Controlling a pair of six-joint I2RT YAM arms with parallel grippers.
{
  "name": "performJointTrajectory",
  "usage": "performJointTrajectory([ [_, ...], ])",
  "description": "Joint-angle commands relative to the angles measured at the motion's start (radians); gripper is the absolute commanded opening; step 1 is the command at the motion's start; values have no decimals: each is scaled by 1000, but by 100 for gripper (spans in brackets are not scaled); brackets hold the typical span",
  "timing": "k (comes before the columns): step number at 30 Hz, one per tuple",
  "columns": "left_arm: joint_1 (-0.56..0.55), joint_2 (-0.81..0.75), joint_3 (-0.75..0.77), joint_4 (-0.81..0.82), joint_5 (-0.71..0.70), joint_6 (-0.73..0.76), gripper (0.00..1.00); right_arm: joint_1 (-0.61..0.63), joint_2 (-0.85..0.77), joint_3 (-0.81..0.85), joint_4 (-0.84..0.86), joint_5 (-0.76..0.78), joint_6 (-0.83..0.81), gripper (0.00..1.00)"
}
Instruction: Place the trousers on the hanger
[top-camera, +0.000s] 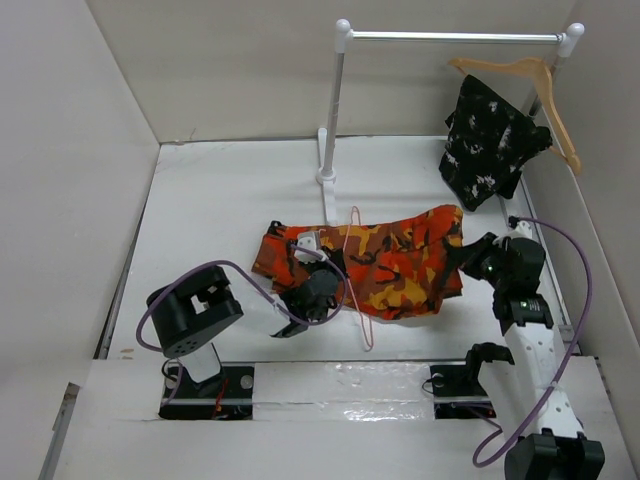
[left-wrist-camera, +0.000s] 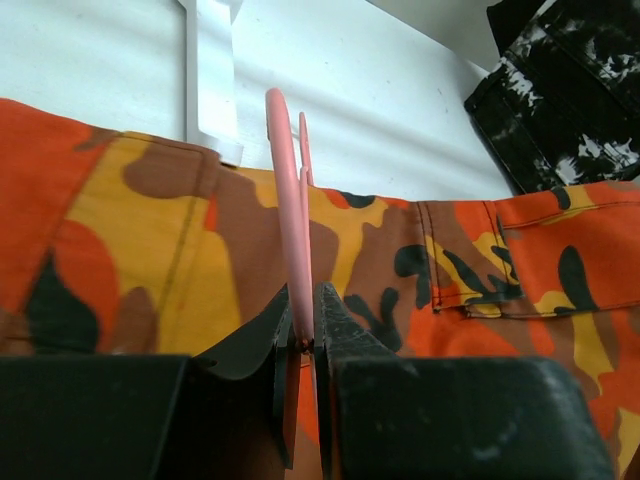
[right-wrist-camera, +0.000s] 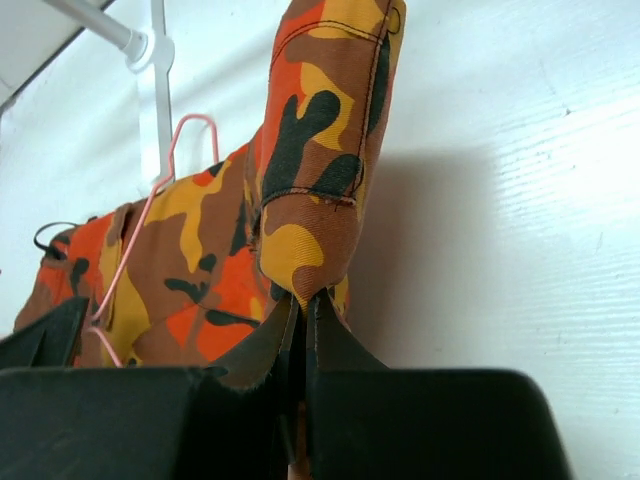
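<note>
The camouflage trousers (top-camera: 395, 262) lie folded on the white table, in the middle. The thin pink hanger (top-camera: 357, 280) lies across them, one end toward the rack. My left gripper (top-camera: 322, 290) is shut on the hanger (left-wrist-camera: 290, 220) at the trousers' left part; the pink wire sits pinched between the jaws over the cloth (left-wrist-camera: 160, 240). My right gripper (top-camera: 458, 258) is shut on the trousers' right edge, and a fold of cloth (right-wrist-camera: 315, 150) rises from its jaws. The hanger also shows in the right wrist view (right-wrist-camera: 150, 200).
A white clothes rack (top-camera: 335, 130) stands at the back, its foot just behind the trousers. A wooden hanger (top-camera: 535, 85) with a black speckled garment (top-camera: 490, 140) hangs at the rack's right end. White walls close in both sides.
</note>
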Motion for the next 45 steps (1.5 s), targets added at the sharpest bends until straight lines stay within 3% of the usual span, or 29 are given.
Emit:
performJointTrajectory([
  [1, -17, -36, -8, -108, -64, 86, 0, -20, 31, 75, 85, -28, -1, 0],
  [17, -28, -87, 138, -75, 57, 310, 0, -39, 101, -41, 184, -68, -12, 0],
  [20, -28, -124, 159, -101, 51, 313, 0, -39, 103, -12, 166, -68, -33, 36],
  [21, -28, -136, 168, -137, 48, 320, 0, -39, 98, 14, 138, -65, -55, 66],
  [24, -28, -205, 213, -230, 53, 314, 0, -39, 66, 141, 17, -48, -119, 100],
  [28, -28, -318, 300, -400, 114, 263, 0, 31, -6, 239, -56, -86, -124, 99],
  [30, -28, -343, 363, -483, 129, 254, 0, 99, -37, 235, -30, -151, -60, 93],
  [33, -28, -366, 411, -532, 146, 254, 0, 300, -66, 158, 108, -179, 78, 84],
  [35, -28, -369, 455, -575, 154, 248, 0, 462, -69, 134, 173, -99, 141, 78],
  [39, -28, -378, 519, -670, 169, 241, 0, 698, -19, 146, 243, 56, 192, 78],
  [41, -28, -378, 555, -701, 174, 237, 0, 775, 39, 169, 292, 163, 200, 78],
  [45, -28, -394, 575, -718, 194, 228, 0, 906, 142, 207, 368, 232, 210, 77],
])
